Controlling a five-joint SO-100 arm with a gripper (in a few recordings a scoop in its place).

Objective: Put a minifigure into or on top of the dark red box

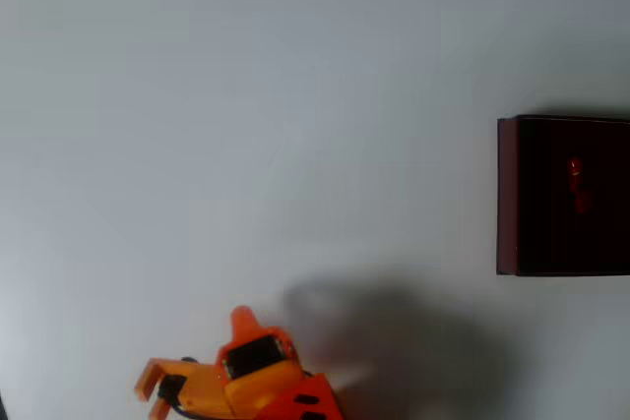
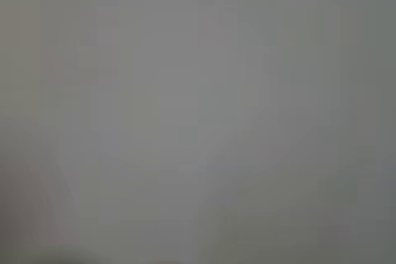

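Overhead view: the orange gripper, fingers spread and empty, sits at lower left of frame; the minifigure already lies inside the dark red box, well apart at right edge.

Orange arm at the lower left of the overhead view.
Glossy moulded orange shells, a black inset panel on top, a dark cable underneath.

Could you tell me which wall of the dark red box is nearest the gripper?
The left wall in the overhead view; the others lie beyond it.
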